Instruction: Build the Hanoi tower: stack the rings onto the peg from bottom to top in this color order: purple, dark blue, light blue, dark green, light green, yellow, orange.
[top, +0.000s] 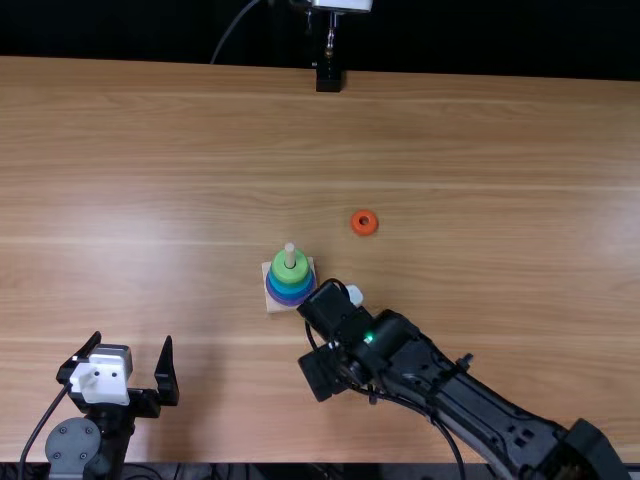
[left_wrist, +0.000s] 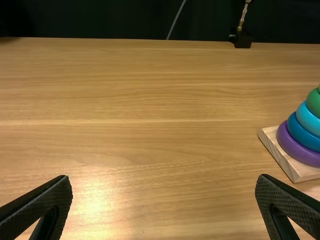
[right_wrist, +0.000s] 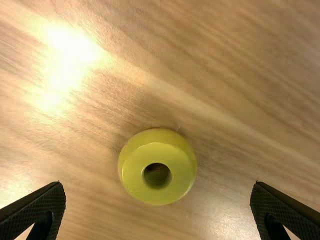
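Item, right gripper (right_wrist: 157, 184): two black fingers, spread wide, nothing clamped.

Item, yellow ring (right_wrist: 135, 175): lying flat on the table (right_wrist: 235, 90), hole upward, in line with the space between the right fingers; touched by neither.

Item, tower: near the right fingers, on a square wooden base (left_wrist: 295, 172). Contents from the bottom: purple ring (left_wrist: 287, 142), dark blue ring (left_wrist: 300, 135), light blue ring (left_wrist: 307, 120), dark green ring (left_wrist: 314, 104), light green ring (top: 282, 269). Peg (top: 290, 256) upright, its top bare.

Item, orange ring (top: 365, 231): flat on the table, well apart from the right fingers, on the far side of them and beyond the tower.

Item, left gripper (left_wrist: 163, 177): fingers parted, empty, over bare wood; tower ahead of them and to the robot's right.

Condition: five rings placed, two loose. Step in hand, by judgement: picking up yellow. Next move calls for centring and lowering the right fingers astride the ring, closing on its sides, lifting above the peg top and aligning the hole before release. Orange should follow last.
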